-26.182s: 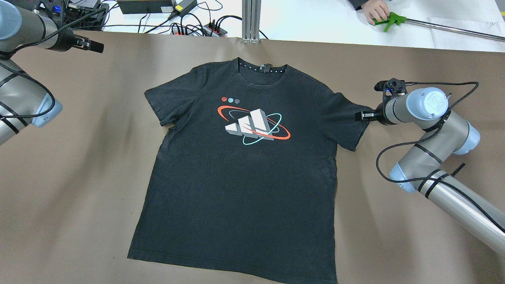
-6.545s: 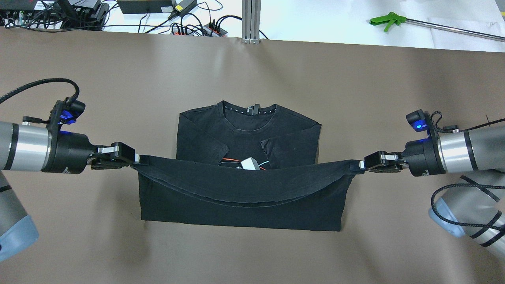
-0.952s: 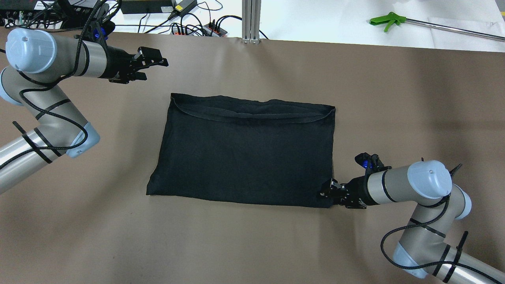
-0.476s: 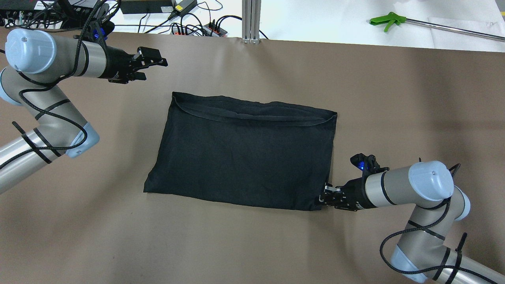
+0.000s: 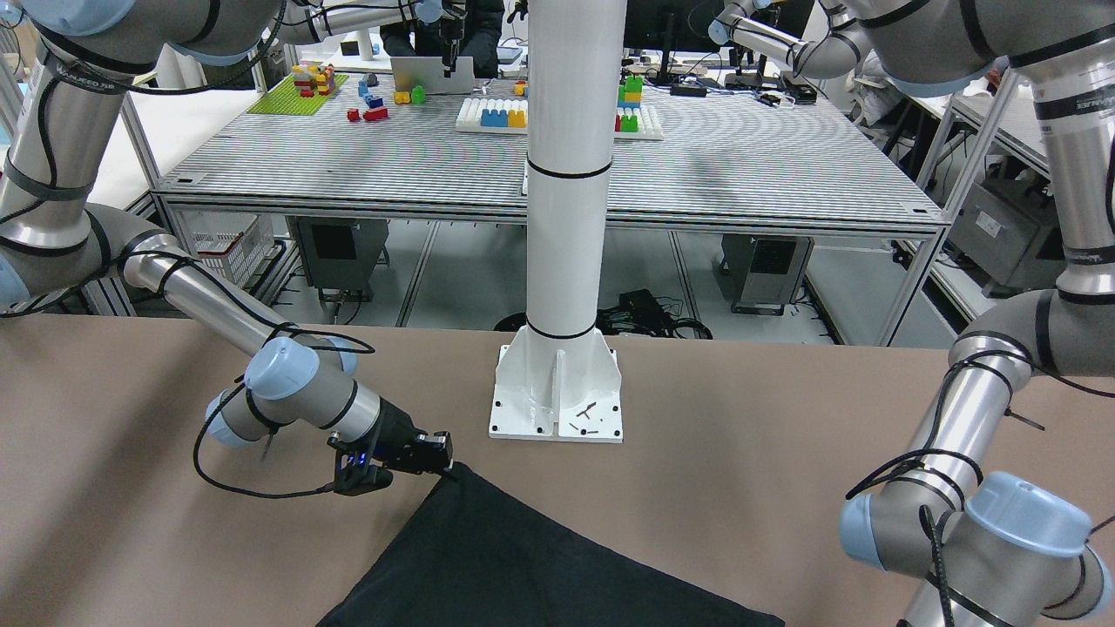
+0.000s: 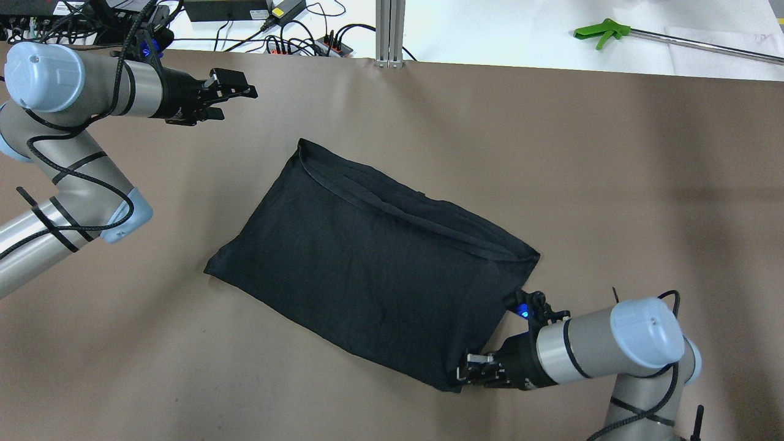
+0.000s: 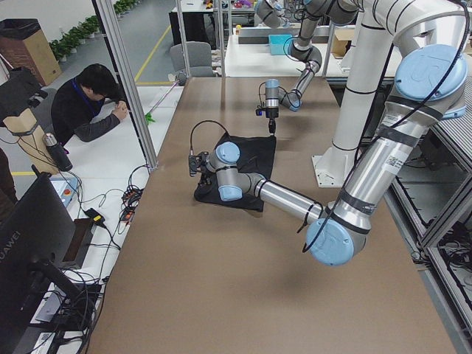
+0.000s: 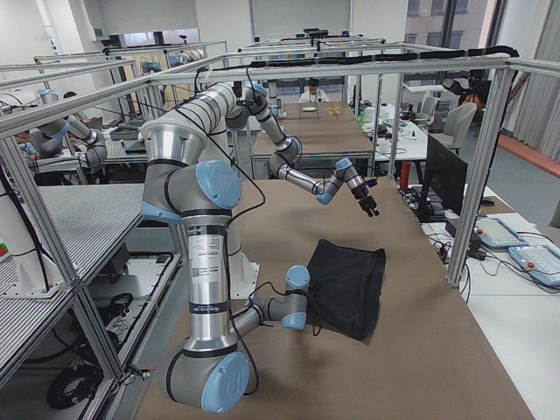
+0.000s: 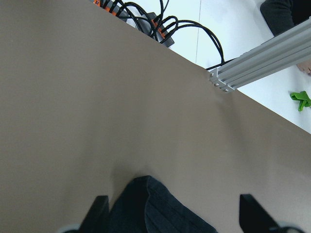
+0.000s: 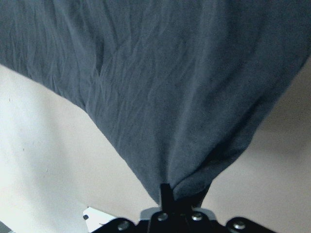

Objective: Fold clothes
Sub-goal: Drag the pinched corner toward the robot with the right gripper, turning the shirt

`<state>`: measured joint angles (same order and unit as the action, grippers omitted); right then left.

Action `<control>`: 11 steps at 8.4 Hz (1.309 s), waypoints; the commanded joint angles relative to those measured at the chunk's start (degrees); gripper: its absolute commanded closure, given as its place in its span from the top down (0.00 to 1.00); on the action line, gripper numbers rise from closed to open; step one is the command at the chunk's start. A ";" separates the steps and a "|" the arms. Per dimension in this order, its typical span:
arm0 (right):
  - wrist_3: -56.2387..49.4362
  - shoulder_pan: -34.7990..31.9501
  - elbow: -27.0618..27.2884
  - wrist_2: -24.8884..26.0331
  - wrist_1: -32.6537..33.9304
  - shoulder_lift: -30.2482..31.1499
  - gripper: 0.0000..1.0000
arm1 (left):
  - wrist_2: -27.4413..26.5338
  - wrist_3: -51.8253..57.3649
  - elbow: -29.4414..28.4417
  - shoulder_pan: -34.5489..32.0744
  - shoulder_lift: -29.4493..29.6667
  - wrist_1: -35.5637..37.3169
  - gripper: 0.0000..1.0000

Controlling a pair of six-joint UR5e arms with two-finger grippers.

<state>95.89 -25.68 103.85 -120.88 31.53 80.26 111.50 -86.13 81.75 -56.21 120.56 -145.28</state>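
Tabletop, right arm low at clothes

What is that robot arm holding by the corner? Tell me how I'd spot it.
Start from the wide brown table. Lying flat near its middle, turned at a slant, is the black folded garment, with one near corner pinched in the right gripper. It is the only soft, black thing on that brown surface.
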 commanded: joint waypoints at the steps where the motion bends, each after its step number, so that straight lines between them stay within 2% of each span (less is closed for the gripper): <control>1: 0.00 8.69 4.50 1.18 -0.07 -0.37 0.00 | -0.58 0.00 -0.01 0.14 -0.14 -0.09 0.94; 2: -0.09 10.11 5.31 2.22 -0.07 -0.55 0.15 | -0.50 0.00 -0.02 0.05 -0.32 -0.17 0.94; 3: -0.09 11.51 5.14 3.45 -0.07 -0.46 0.93 | -0.50 0.00 -0.02 0.05 -0.32 -0.17 0.94; 4: -0.35 11.61 5.05 7.38 -0.16 0.15 0.94 | -0.50 0.00 -0.10 0.14 -0.41 -0.17 0.94; 6: -0.35 11.35 1.47 12.13 -0.85 0.51 0.94 | -0.50 0.00 -0.10 0.75 -0.15 -0.09 0.94; 7: -0.70 10.22 1.62 14.51 -0.86 0.68 0.94 | -0.15 -0.09 -0.02 0.75 0.38 -0.09 0.94; 9: -1.22 4.43 1.45 14.01 0.01 0.42 0.94 | 1.43 -0.26 1.38 0.67 -0.32 0.35 0.94; 10: -1.92 0.75 1.36 13.75 0.45 0.42 0.94 | 3.79 -1.13 3.22 0.75 -0.93 2.61 0.94; 11: -3.85 -1.63 1.36 13.40 1.59 0.33 0.94 | 4.42 -1.14 7.15 1.10 -2.59 7.95 0.94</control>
<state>94.40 -21.83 105.33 -107.12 31.63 80.70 113.65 -86.74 83.78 -55.50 120.04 -143.78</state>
